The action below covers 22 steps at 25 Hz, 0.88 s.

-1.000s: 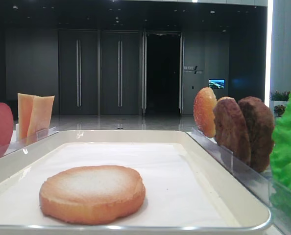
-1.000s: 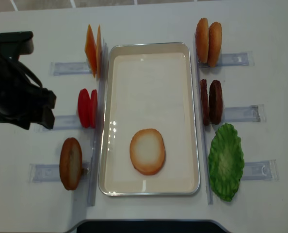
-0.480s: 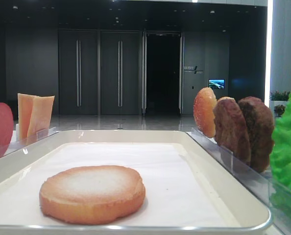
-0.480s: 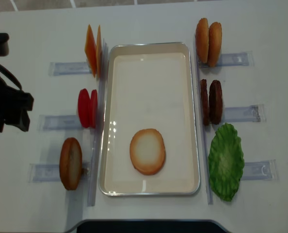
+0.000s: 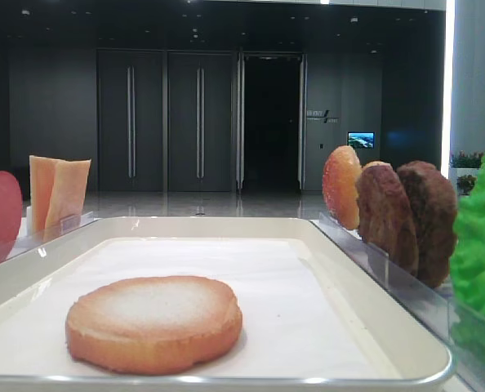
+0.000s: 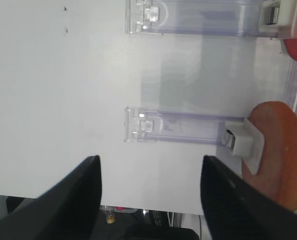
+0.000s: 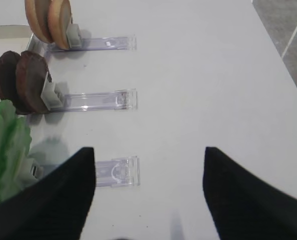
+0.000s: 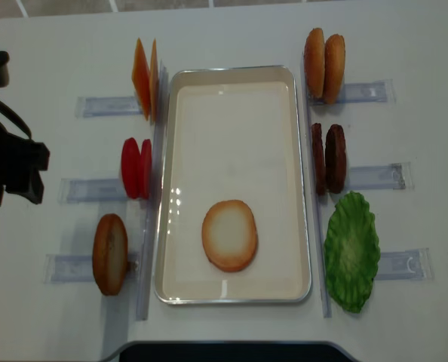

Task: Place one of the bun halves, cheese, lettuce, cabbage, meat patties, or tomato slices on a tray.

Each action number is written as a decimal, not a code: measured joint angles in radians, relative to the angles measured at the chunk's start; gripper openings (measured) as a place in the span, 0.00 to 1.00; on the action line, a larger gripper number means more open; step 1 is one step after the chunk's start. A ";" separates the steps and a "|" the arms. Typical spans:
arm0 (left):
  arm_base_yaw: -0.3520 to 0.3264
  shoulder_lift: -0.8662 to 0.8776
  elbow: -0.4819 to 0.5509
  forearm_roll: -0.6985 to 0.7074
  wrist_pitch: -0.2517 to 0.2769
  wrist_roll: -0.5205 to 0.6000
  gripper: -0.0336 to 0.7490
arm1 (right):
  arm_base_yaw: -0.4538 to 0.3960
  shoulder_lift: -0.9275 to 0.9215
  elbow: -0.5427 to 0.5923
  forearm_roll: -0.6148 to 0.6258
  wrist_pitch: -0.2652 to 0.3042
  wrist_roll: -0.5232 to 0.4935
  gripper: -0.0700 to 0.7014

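Note:
A round bun half (image 8: 229, 235) lies flat on the white tray (image 8: 231, 113), near its front end. Left of the tray stand cheese slices (image 8: 145, 77), tomato slices (image 8: 136, 167) and another bun half (image 8: 109, 253). Right of it stand two bun halves (image 8: 323, 54), meat patties (image 8: 328, 158) and a green lettuce leaf (image 8: 351, 250). No separate cabbage shows. My left gripper (image 6: 150, 159) is open and empty over bare table, left of the tomato row. My right gripper (image 7: 148, 150) is open and empty, right of the lettuce (image 7: 6, 145).
Clear plastic holders (image 8: 375, 176) stick out sideways from each food row, on the left too (image 8: 103, 105). The left arm (image 8: 9, 162) hangs near the table's left edge. A dark base (image 8: 224, 351) sits at the front edge.
The left arm has drawn back leftward, away from the tomato slices toward the table edge, then held nearly still. The bun half on the tray has not moved.

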 joint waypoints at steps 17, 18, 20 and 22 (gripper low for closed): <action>0.000 -0.303 0.000 -0.009 0.019 -0.001 0.65 | 0.000 0.000 0.000 0.000 0.000 0.000 0.70; 0.000 -0.321 0.007 -0.009 0.019 -0.001 0.65 | 0.000 0.000 0.000 0.000 0.000 0.000 0.70; 0.000 -0.363 0.040 -0.009 0.020 -0.002 0.65 | 0.000 0.000 0.000 0.000 0.000 0.000 0.70; 0.000 -0.399 0.083 -0.009 0.022 -0.002 0.65 | 0.000 0.000 0.000 0.000 0.000 0.000 0.70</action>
